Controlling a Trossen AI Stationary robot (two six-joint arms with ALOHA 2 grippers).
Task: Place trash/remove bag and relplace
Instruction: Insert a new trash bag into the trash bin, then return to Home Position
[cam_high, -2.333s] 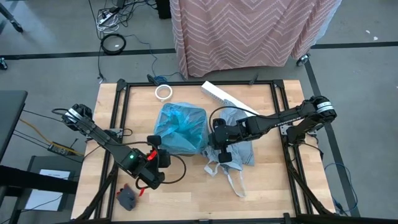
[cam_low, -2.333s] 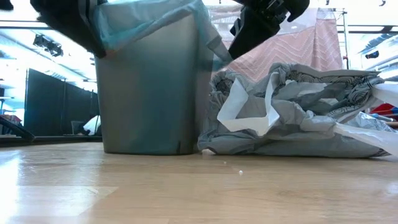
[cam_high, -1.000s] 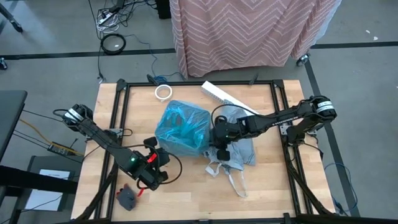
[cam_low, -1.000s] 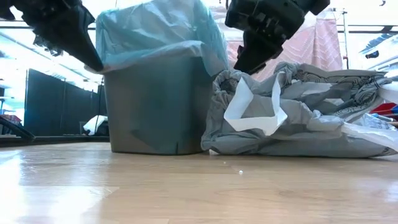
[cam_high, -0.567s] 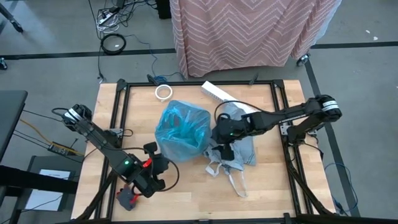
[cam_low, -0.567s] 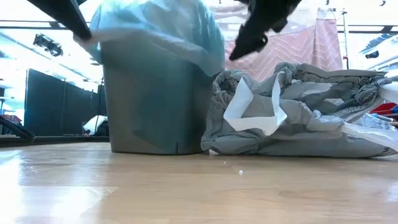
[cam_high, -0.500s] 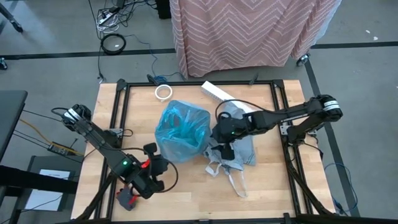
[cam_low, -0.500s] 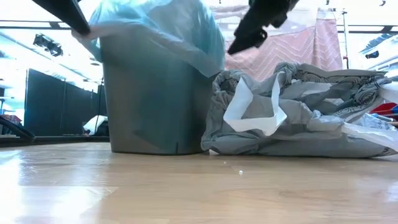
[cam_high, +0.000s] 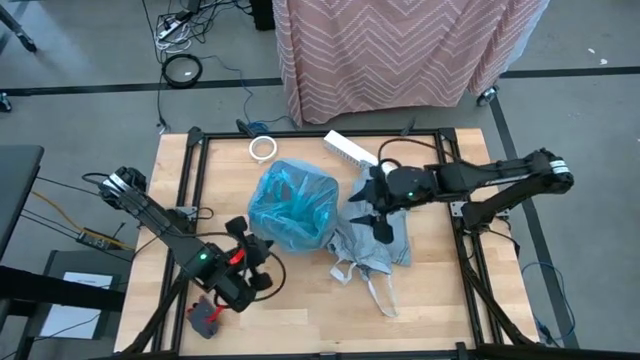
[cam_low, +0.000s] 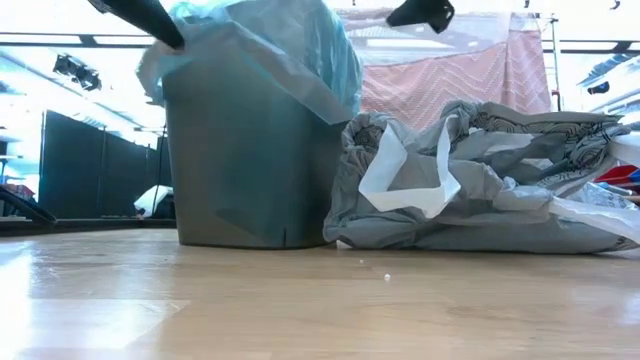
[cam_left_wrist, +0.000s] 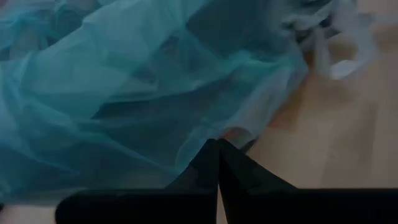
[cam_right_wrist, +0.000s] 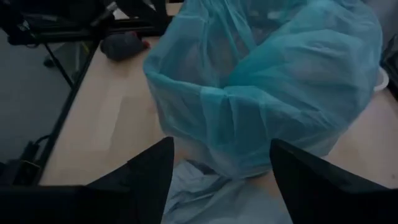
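Swap looks nearly done — grey bag (cam_high: 375, 250) lies on the desk (cam_high: 440, 300), turquoise bag (cam_high: 290, 205) lines the bin (cam_low: 245, 170), left hand (cam_left_wrist: 217, 163) pinching its edge, right hand (cam_right_wrist: 221, 168) wide and empty — probably just rim tidying left.

Bin (cam_low: 245, 160) top cut off in low view; blue bag (cam_high: 290, 205) hides its inside; both claws mostly out of frame there

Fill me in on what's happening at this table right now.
The robot is fitting a turquoise bag into a grey bin. The left gripper is shut on the bag's edge at the bin's near-left side. The right gripper hangs open over the full grey bag, which lies on the table beside the bin.
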